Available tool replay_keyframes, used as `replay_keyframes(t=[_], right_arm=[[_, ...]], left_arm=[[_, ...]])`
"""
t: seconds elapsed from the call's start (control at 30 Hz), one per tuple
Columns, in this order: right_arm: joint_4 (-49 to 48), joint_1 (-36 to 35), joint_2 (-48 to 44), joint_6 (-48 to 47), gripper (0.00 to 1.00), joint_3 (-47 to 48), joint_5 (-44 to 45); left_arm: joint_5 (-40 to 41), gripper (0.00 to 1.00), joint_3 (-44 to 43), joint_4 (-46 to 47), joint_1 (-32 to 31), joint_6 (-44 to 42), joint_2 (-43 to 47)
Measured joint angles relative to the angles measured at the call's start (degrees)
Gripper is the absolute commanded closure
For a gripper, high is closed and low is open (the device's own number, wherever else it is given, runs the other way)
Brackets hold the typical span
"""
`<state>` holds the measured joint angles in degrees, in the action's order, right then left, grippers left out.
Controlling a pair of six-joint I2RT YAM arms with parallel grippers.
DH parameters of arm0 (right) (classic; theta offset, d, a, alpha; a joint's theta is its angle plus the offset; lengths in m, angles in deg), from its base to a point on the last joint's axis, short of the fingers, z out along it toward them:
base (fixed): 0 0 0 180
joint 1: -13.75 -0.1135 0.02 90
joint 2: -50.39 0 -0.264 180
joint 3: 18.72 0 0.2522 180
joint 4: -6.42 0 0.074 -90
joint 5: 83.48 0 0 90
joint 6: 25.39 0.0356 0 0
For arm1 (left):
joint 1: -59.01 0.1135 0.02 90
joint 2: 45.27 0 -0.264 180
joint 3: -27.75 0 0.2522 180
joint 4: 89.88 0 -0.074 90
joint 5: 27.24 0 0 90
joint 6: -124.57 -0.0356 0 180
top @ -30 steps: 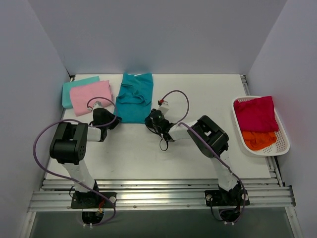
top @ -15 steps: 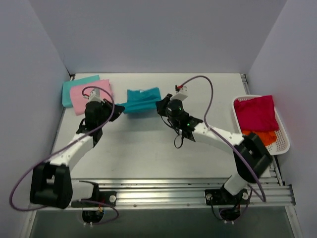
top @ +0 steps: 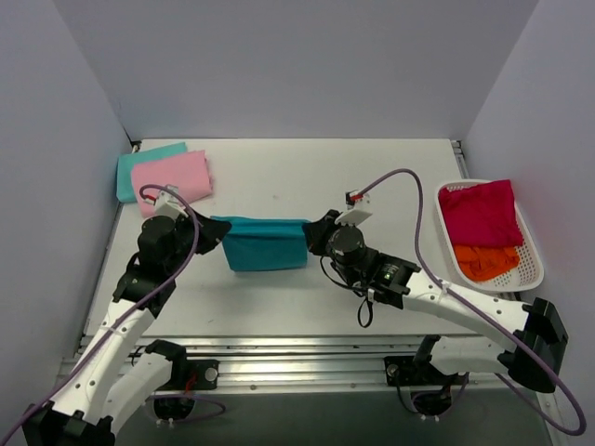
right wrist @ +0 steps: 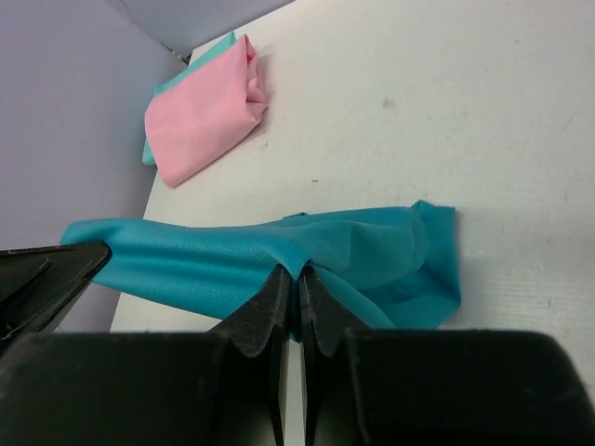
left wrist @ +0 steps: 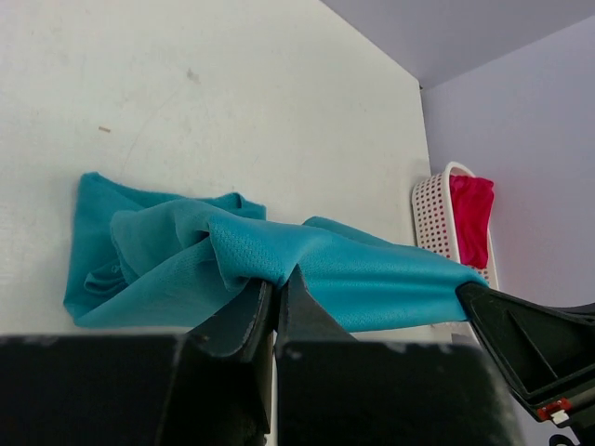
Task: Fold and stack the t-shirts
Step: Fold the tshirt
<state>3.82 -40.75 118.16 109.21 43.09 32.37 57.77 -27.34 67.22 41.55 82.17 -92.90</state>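
The deep teal t-shirt point(top: 267, 243) hangs stretched between my two grippers above the table's middle, its lower part resting on the table. My left gripper point(top: 216, 229) is shut on its left corner point(left wrist: 251, 265). My right gripper point(top: 316, 234) is shut on its right corner point(right wrist: 307, 255). A folded pink t-shirt point(top: 171, 178) lies on a folded pale aqua t-shirt point(top: 137, 160) at the back left; both show in the right wrist view point(right wrist: 209, 111). The crimson t-shirt point(top: 479, 212) and orange t-shirt point(top: 485, 261) lie in the basket.
The white lattice basket point(top: 534, 255) stands at the right edge of the table, also in the left wrist view point(left wrist: 429, 209). Grey walls close in the left, back and right. A metal rail runs along the near edge point(top: 297, 358).
Both grippers pulled the teal shirt from the back of the table toward the near middle. It went from lying flat to doubled over and stretched between them.
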Motion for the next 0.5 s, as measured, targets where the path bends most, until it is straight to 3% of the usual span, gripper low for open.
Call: replay_keyframes(t=[0.5], right_arm=[[12.1, -12.1, -8.9, 7.7, 1.00, -1.6, 7.9]], left_arm=[[-7.1, 0.98, 0.5, -14.3, -0.6, -0.5, 9.4]])
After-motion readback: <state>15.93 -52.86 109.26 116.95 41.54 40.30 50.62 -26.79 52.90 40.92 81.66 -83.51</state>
